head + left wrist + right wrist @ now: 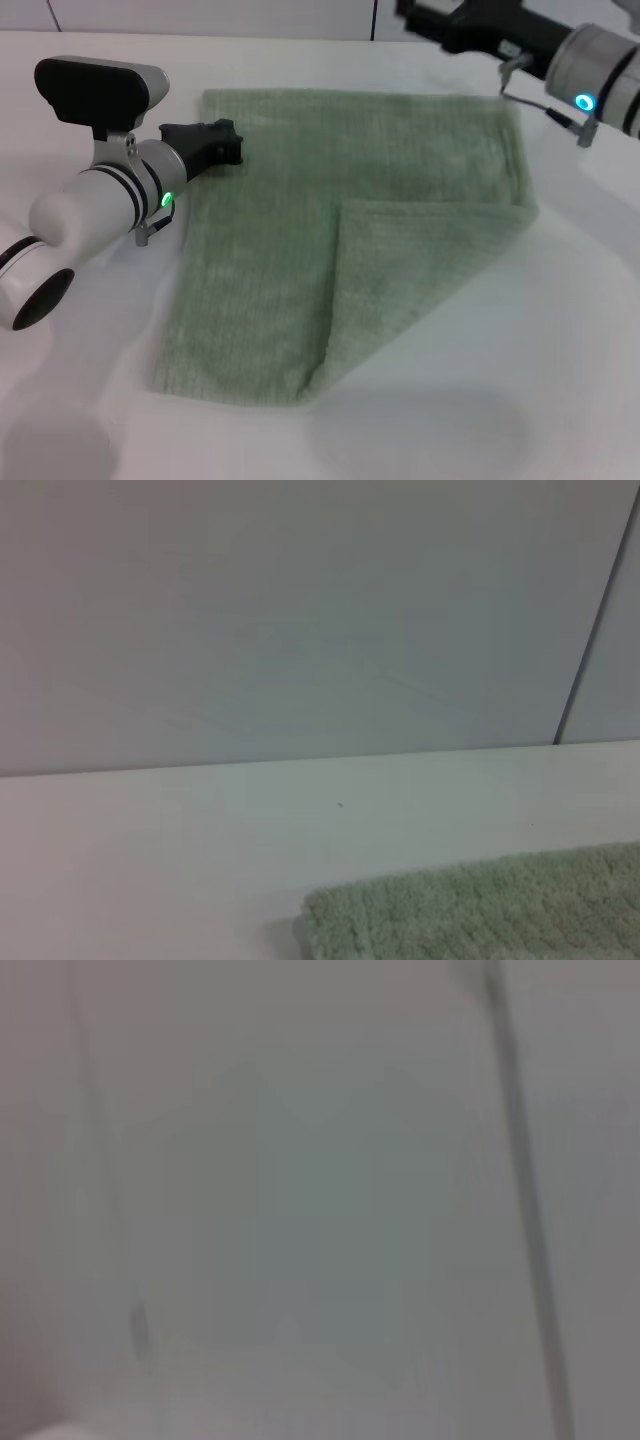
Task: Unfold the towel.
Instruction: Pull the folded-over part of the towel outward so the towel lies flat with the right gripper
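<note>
The pale sage-green towel (300, 250) lies spread on the white table (560, 330). Its near right corner is folded over onto the middle, making a triangular double layer (410, 260). My left gripper (222, 142) is at the towel's left edge, near the far left corner. The left wrist view shows mostly the pale wall, with bare table and that corner of the towel (480, 910) below. My right gripper (425, 18) is beyond the towel's far right corner, at the top edge of the head view, apart from the cloth. The right wrist view shows only a blank wall.
The white table extends on all sides of the towel. A pale wall (300, 620) with a dark vertical seam (590, 650) stands behind the table's far edge. My left arm (80, 220) lies over the table to the left of the towel.
</note>
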Controlling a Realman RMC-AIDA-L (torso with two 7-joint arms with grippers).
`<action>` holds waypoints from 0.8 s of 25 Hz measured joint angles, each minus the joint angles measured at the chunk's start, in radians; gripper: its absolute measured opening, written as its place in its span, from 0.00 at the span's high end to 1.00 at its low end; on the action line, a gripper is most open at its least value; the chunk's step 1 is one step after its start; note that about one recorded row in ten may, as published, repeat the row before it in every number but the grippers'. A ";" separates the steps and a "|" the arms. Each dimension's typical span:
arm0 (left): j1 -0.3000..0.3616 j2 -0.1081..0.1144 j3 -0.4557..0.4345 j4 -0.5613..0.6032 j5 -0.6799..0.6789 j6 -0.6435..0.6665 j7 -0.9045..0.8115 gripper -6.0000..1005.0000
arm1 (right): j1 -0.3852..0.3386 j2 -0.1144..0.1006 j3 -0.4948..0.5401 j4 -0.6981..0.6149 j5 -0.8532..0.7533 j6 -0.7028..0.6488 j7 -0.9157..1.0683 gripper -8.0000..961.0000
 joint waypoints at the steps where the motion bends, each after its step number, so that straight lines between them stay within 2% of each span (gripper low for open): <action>1: 0.000 0.000 0.000 0.000 0.000 0.000 0.000 1.00 | 0.009 -0.004 0.003 -0.009 -0.069 0.003 0.074 0.21; 5: 0.000 0.000 0.000 0.000 0.000 0.001 0.000 1.00 | 0.058 -0.024 0.006 -0.030 -0.363 -0.011 0.390 0.21; 6: 0.000 0.000 0.000 0.000 0.000 0.001 0.000 1.00 | 0.087 -0.031 0.006 -0.034 -0.492 -0.031 0.524 0.21; 7: 0.000 0.000 0.000 -0.001 0.000 0.001 0.000 1.00 | 0.087 -0.031 0.006 -0.034 -0.492 -0.031 0.524 0.21; 11: 0.000 0.000 0.000 -0.002 0.000 0.001 0.000 1.00 | 0.156 -0.039 0.007 -0.036 -0.740 -0.126 0.768 0.21; 12: 0.000 0.000 0.000 -0.002 0.000 0.001 0.000 1.00 | 0.156 -0.039 0.007 -0.036 -0.740 -0.126 0.768 0.21; 16: 0.000 0.000 0.000 -0.002 0.000 0.002 0.000 1.00 | 0.207 -0.039 0.007 -0.037 -0.901 -0.197 0.913 0.21; 20: 0.000 0.000 0.000 -0.004 0.000 0.002 0.000 1.00 | 0.230 -0.039 0.007 -0.038 -0.972 -0.233 0.977 0.21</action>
